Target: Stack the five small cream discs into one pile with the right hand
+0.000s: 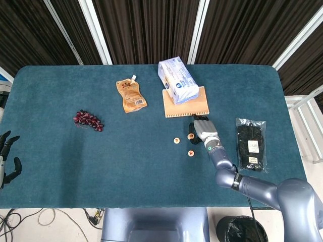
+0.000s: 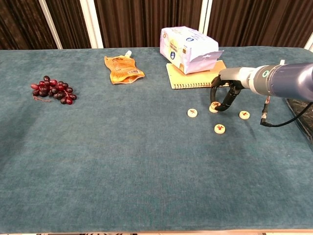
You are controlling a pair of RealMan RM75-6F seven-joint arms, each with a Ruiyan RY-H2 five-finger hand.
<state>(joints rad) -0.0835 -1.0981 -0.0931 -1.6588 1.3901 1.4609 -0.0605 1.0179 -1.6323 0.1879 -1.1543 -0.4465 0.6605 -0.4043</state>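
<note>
Small cream discs with red marks lie on the teal table [image 2: 122,171] right of centre. One disc [image 2: 192,113] is on the left, one [image 2: 219,129] at the front and one [image 2: 244,115] on the right. Two more form a low pile [image 2: 214,106], also seen as the pile [image 1: 191,136] from the head. My right hand [image 2: 226,94] arches over that pile, thumb and a finger pinching its top disc, which rests on the lower one. In the head view the right hand [image 1: 204,128] hides the right-most disc. My left hand [image 1: 7,157] hangs open off the table's left edge.
A spiral notebook [image 2: 195,78] with a white tissue pack [image 2: 188,49] on it lies just behind the right hand. An orange pouch [image 2: 122,68] and a bunch of dark grapes [image 2: 53,89] lie further left. A black item in a clear bag [image 1: 251,143] lies right of the arm.
</note>
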